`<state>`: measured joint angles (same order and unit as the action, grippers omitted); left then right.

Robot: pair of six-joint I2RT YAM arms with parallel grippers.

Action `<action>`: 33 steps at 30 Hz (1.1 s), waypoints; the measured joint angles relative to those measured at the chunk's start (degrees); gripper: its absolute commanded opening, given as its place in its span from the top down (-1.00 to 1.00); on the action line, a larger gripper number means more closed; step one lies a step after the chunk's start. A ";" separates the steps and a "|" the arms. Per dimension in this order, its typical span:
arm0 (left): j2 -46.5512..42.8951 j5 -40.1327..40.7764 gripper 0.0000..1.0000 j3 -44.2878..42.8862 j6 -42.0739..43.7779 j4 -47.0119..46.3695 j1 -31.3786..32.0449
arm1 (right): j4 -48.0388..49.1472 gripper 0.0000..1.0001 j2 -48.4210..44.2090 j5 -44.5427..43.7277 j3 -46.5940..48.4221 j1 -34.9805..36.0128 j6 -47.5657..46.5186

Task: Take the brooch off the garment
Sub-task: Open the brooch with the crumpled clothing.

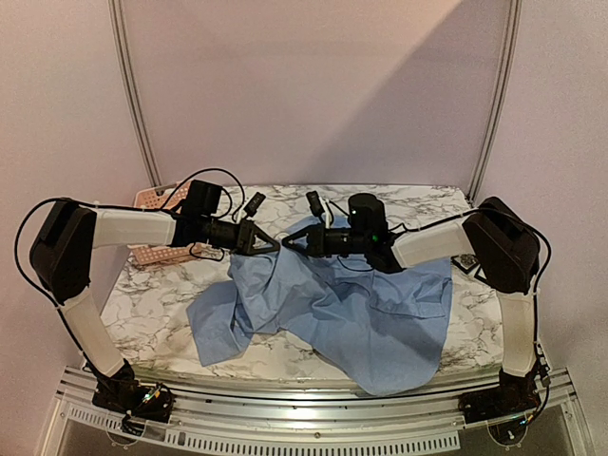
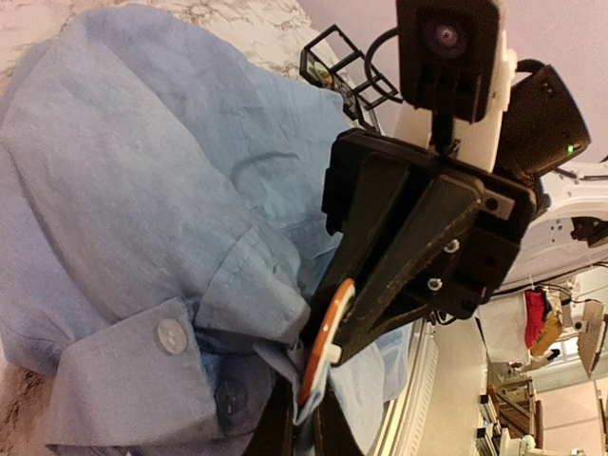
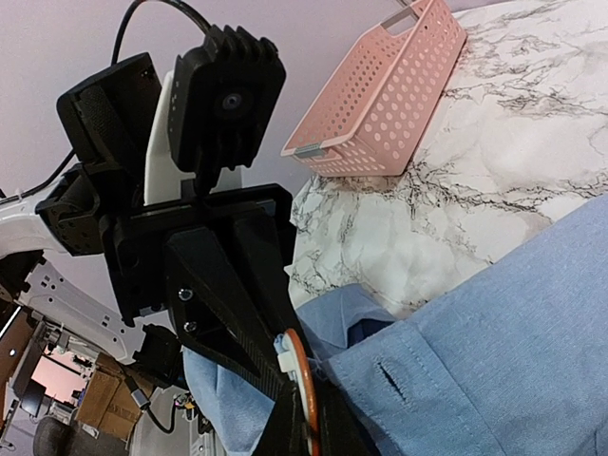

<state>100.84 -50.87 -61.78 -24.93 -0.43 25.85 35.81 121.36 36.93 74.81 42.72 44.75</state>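
Right gripper sits nearest the lens, jaws pinched shut on the orange brooch, which shows edge-on. Left gripper is clamped tight on garment cloth just under the brooch, as far as I can tell. The garment lies bunched on the table, lifted where the arms meet. Risk: pulling apart tears the thin cloth if the fastening holds, or the edge grip slips.
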 measured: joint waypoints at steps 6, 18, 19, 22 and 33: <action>0.00 0.68 1.00 0.00 -0.02 0.35 -0.04 | -2.14 0.99 0.35 -0.15 1.14 0.02 0.00; 0.00 1.49 1.00 0.00 -0.02 1.66 -0.28 | -3.41 0.91 1.68 1.18 2.75 -0.02 -1.11; 0.00 1.49 1.00 0.00 -0.04 1.66 -0.28 | -3.43 0.89 1.68 1.25 2.80 -0.02 -1.22; 0.00 1.42 1.00 0.00 -0.02 1.66 -0.28 | -3.43 0.84 1.70 1.53 2.82 -0.04 -1.77; 0.00 0.24 1.00 0.00 0.33 1.64 -0.07 | -0.70 0.65 1.73 2.99 1.29 -0.04 -3.56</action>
<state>100.84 -50.63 -61.78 -24.60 1.21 25.78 35.11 123.09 39.92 76.09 42.68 41.19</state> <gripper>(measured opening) 0.059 0.157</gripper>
